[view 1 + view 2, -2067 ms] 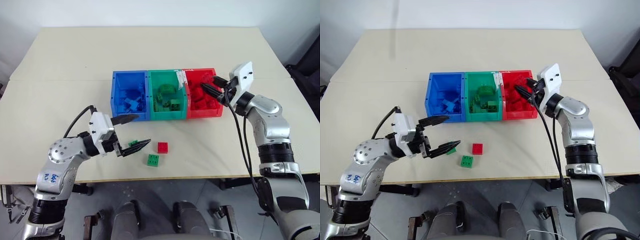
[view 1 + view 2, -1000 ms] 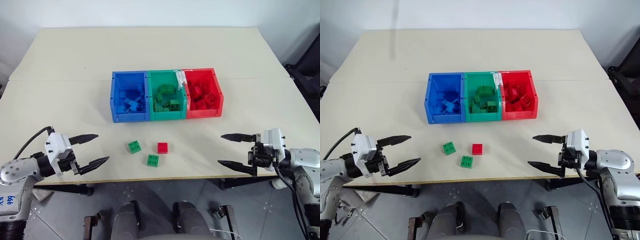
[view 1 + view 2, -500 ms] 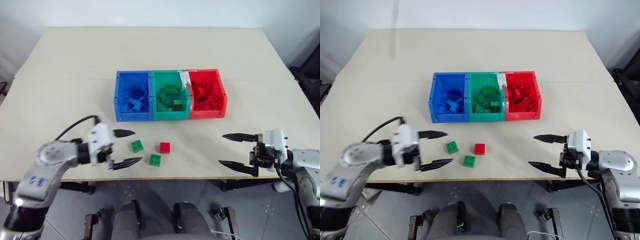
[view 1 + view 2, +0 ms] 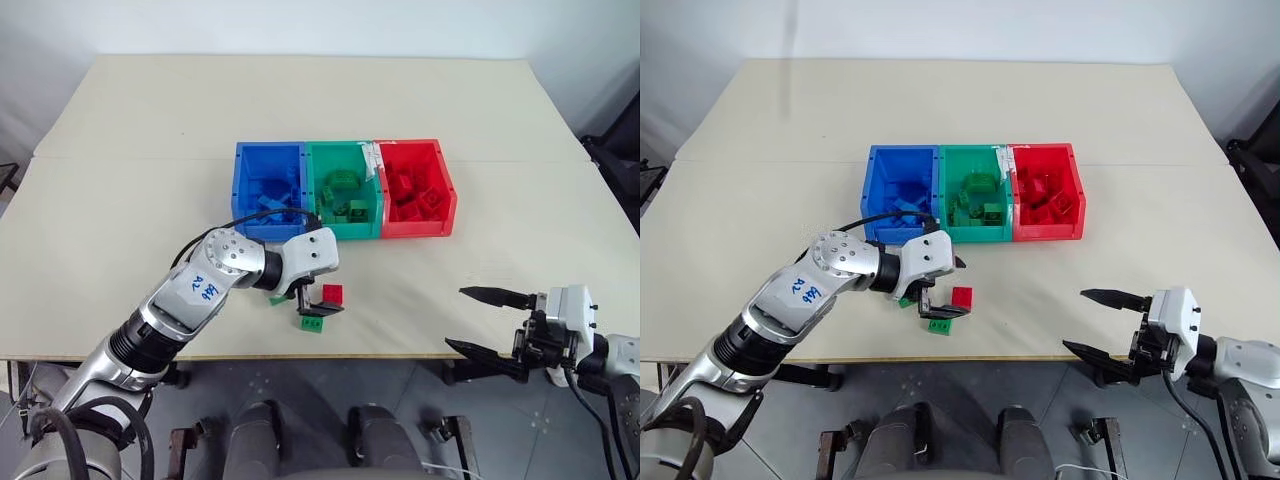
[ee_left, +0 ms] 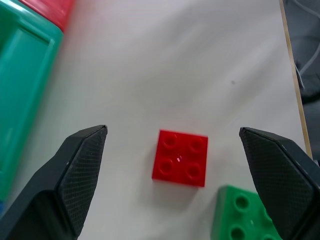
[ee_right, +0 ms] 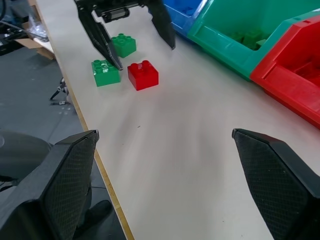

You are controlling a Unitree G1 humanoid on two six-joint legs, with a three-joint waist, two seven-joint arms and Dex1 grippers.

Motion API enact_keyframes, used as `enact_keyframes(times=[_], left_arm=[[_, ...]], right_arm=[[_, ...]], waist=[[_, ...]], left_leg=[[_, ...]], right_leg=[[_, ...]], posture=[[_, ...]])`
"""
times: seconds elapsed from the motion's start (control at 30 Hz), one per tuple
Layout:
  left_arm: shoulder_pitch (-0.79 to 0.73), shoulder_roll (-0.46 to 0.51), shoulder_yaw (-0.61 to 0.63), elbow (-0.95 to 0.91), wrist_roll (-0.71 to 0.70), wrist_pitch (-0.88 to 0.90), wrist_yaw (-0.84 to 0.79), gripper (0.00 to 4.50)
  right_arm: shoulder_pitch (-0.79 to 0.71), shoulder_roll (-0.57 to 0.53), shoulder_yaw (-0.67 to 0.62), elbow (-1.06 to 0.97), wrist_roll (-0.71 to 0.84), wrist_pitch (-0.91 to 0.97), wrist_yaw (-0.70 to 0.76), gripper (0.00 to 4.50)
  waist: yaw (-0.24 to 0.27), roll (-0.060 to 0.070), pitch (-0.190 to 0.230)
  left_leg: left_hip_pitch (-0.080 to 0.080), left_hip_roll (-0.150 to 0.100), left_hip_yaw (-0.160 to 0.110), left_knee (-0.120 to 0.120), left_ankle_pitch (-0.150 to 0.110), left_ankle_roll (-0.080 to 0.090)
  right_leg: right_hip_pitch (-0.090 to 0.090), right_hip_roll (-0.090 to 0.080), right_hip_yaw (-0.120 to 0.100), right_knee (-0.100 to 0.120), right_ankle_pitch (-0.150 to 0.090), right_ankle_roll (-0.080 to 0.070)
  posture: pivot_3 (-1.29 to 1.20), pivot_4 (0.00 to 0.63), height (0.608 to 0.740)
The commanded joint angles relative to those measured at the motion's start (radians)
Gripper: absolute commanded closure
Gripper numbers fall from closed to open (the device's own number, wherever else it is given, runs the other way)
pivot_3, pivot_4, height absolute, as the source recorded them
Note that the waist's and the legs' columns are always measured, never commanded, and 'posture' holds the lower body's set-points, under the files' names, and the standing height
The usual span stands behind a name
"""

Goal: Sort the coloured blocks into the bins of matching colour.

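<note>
Beige desk, head views: three joined bins at centre, blue bin at 9 o'clock of green bin, red bin at 3 o'clock of it, white tag on the green/red seam. All three bins hold blocks. Left end effector reaches in over the loose blocks at 6 o'clock of the bins, jaws spread wide, nothing held. Red block sits on the desk between its fingers; one green block at 6 o'clock of the red one, close to one fingertip, contact can't be told; second green block mostly hidden under the wrist, at 9 o'clock of red. Right end effector is well apart at 3 o'clock, over the desk's near edge, jaws wide, empty.

Left wrist view: both fingers flank the red block, clear gaps either side, no contact. Green block corner just beside the red one. Green bin wall and a bit of red bin in the corner.

Right wrist view: own fingers spread, empty desk between. Beyond: left end effector over the three loose blocks, bins past them.
</note>
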Motion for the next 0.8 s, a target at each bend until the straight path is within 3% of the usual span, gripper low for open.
enact_keyframes(times=[0.03,0.4,0.5,0.77,0.8], left_arm=[[-0.027,0.003,-0.021,0.008,0.027,-0.001,-0.027,0.0],[-0.036,-0.063,-0.06,0.098,0.092,-0.034,-0.032,0.0],[-0.038,-0.068,-0.071,0.124,0.113,-0.049,-0.041,0.59],[-0.064,-0.102,-0.087,0.178,0.149,-0.082,-0.05,3.04],[-0.065,-0.104,-0.087,0.182,0.153,-0.088,-0.053,3.03]], right_arm=[[0.007,0.009,-0.025,-0.04,0.025,-0.002,-0.018,0.02],[-0.019,0.012,0.003,-0.057,0.029,0.008,-0.038,0.02],[-0.022,0.015,0.01,-0.068,0.03,0.012,-0.047,0.0],[-0.028,0.022,0.024,-0.08,0.027,0.013,-0.062,0.0],[-0.03,0.022,0.026,-0.079,0.026,0.012,-0.063,0.0]], waist=[[0.0,0.0,0.0],[0.005,0.0,0.0],[0.004,0.0,0.0],[0.004,0.0,0.0],[0.004,0.0,0.0]], left_leg=[[0.0,0.0,0.0,0.001,0.0,0.0],[0.0,-0.001,-0.002,0.004,-0.001,0.002],[0.0,0.0,-0.002,0.004,-0.001,0.002],[0.0,-0.001,-0.002,0.004,-0.002,0.003],[0.0,-0.001,-0.002,0.005,-0.002,0.003]], right_leg=[[0.001,0.0,0.0,0.0,0.0,0.0],[0.004,-0.001,-0.001,0.0,0.0,0.0],[0.004,-0.001,-0.001,0.0,0.0,0.0],[0.004,-0.001,-0.001,0.0,0.0,0.0],[0.004,-0.001,-0.001,0.0,0.0,0.0]], posture=[[0.0,0.15,0.74],[0.0,0.15,0.74],[0.0,0.15,0.74],[0.0,0.15,0.74],[0.0,0.15,0.74]])
